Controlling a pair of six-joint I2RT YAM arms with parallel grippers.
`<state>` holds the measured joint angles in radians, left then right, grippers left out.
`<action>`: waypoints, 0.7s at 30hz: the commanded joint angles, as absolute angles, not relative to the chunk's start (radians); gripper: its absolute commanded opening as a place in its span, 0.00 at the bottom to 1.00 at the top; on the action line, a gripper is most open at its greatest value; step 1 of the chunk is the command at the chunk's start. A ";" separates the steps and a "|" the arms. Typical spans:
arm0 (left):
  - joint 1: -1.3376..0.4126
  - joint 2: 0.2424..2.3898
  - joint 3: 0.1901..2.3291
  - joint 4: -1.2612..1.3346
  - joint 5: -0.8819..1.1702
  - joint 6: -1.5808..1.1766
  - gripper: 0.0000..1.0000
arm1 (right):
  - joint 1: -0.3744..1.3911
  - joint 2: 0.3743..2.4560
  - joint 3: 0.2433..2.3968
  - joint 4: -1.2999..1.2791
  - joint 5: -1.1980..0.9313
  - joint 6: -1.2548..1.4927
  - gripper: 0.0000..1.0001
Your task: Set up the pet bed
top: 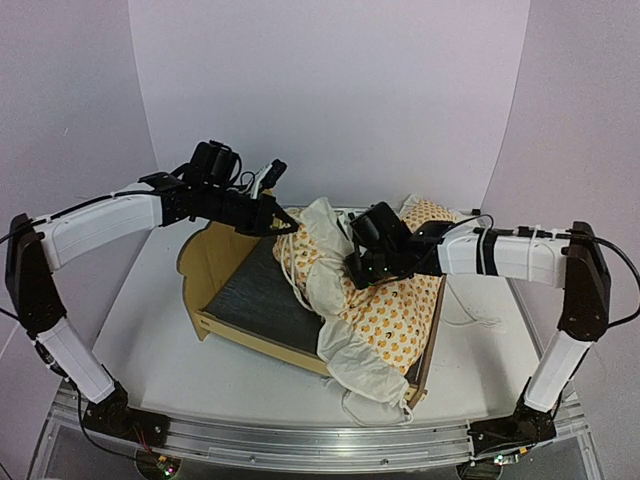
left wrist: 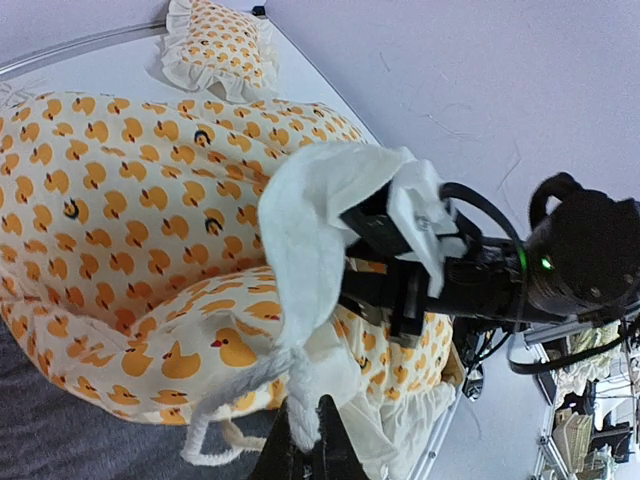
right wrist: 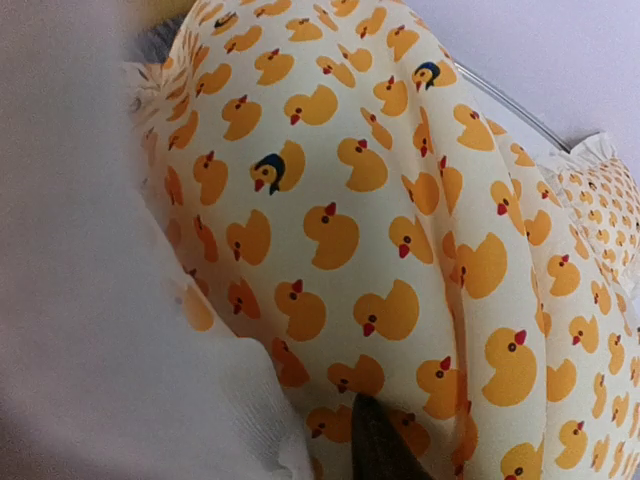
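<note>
- Plainly, the pet bed point(top: 262, 292) is found at the middle of the table point(top: 150, 330). Its scalloped headboard point(top: 205, 258) is turned toward the left arm and its low footboard point(top: 427, 350) toward the right. The dark grey base panel is bared on the headboard half only.
- The other half is covered by the duck-print bedding point(top: 395, 315), which is bunched up and spills over the front side rail. A small matching pillow point(top: 432, 212) is seen at the far side, behind the heap.
- The left gripper point(top: 284, 222) is clamped, fingers together, on the white ruffle and cord at the bedding's edge, near the headboard end.
- The right gripper point(top: 362, 268) is sunk into the heap with white ruffle draped over it. Whether its fingers are apart or pinched on cloth cannot be told.
- The frame is judged light and stiff: thin plywood, likely to slide on the smooth table if the cloth is tugged sideways. It would best be taken by the headboard's top edge or a side rail, where the board can be spanned by narrow jaws.
- The bedding is judged soft, limp and easily snagged. Hold is best taken at a ruffle or corner.
</note>
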<state>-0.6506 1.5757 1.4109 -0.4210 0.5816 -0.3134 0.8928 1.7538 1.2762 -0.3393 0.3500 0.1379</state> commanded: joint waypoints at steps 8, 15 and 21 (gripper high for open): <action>-0.651 1.763 1.643 -0.330 0.598 -0.304 0.00 | 0.986 1.536 1.474 -0.810 -0.140 0.263 0.57; -0.652 1.742 1.644 -0.345 0.624 -0.289 0.00 | 1.006 1.653 1.474 -0.366 -0.260 0.463 0.41; -0.652 1.701 1.611 -0.351 0.637 -0.290 0.00 | 0.957 1.773 1.460 -0.127 -0.117 0.620 0.24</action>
